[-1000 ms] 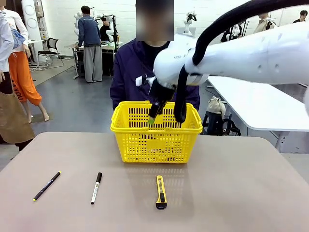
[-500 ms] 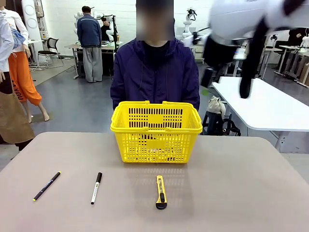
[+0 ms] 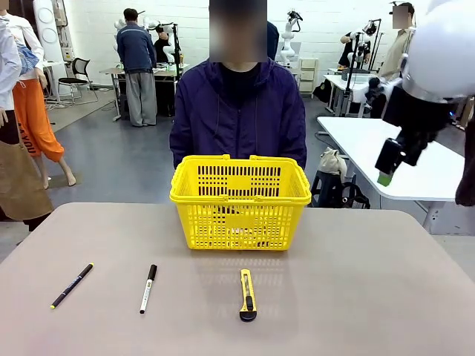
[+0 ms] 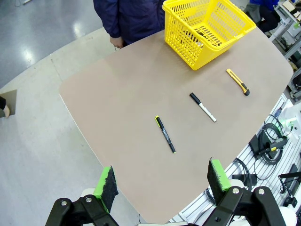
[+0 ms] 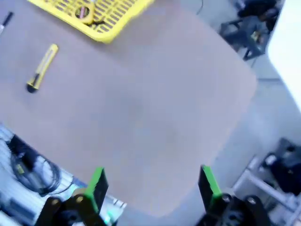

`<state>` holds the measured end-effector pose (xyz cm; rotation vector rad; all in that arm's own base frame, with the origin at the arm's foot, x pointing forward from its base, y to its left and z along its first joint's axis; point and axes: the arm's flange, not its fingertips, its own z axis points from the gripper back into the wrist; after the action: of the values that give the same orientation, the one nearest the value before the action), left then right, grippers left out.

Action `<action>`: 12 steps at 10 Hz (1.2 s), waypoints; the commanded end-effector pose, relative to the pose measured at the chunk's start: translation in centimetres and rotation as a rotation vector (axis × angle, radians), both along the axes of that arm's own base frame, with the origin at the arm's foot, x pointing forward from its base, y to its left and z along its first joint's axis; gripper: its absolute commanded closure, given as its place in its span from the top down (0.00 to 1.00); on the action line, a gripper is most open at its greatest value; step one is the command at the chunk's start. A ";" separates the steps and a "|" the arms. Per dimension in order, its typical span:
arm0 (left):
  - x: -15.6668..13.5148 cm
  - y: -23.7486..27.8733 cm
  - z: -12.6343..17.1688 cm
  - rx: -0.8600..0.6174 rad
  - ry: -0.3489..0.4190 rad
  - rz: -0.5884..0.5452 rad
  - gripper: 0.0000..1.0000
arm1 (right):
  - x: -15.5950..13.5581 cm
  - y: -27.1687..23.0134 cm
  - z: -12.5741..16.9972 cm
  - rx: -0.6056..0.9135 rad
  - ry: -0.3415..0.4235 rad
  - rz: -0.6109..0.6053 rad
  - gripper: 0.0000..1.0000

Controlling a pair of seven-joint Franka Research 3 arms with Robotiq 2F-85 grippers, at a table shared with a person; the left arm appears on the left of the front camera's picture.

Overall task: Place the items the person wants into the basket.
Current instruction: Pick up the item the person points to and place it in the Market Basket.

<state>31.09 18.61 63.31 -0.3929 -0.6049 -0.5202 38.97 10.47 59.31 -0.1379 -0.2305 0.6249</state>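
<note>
The yellow basket (image 3: 240, 200) stands at the table's far middle, in front of the person (image 3: 237, 111) in the dark jacket. Inside the basket (image 5: 108, 19) lies the round yellow tape measure (image 5: 85, 12). The white marker (image 3: 148, 288) with its black cap lies on the table, front left of the basket. My right gripper (image 3: 387, 167) hangs high off the table's right side, open and empty (image 5: 151, 183). My left gripper (image 4: 162, 181) is open and empty too, high above the table's left edge, looking down at the marker (image 4: 203, 107) and the basket (image 4: 209, 26).
A thin black pen (image 3: 72, 285) lies left of the marker. A yellow-and-black utility knife (image 3: 247, 294) lies in front of the basket. The table (image 3: 371, 297) is bare on its right half. A white table (image 3: 415, 159) stands beyond, at the right.
My right arm has swung from over the basket up and to the right, away from the table's middle. The things on the table have not moved.
</note>
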 end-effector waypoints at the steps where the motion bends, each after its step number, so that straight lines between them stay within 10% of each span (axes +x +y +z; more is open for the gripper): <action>1: -0.1 0.0 0.0 -0.014 -0.010 -0.014 1.00 | 0.7 -2.0 -2.4 0.077 0.025 -0.128 1.00; 3: -0.1 0.0 0.0 -0.014 -0.010 -0.014 1.00 | 1.9 -3.9 -4.0 0.060 0.047 -0.295 1.00; 4: -0.1 0.0 0.0 -0.014 -0.010 -0.014 1.00 | 0.6 -3.0 -2.6 0.039 0.051 -0.116 1.00; 12: -0.1 0.0 0.0 -0.014 -0.010 -0.014 1.00 | 0.6 -3.0 -2.6 0.039 0.051 -0.116 1.00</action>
<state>31.09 18.61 63.31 -0.3929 -0.6049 -0.5202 39.50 7.70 56.60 -0.1012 -0.1867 0.4938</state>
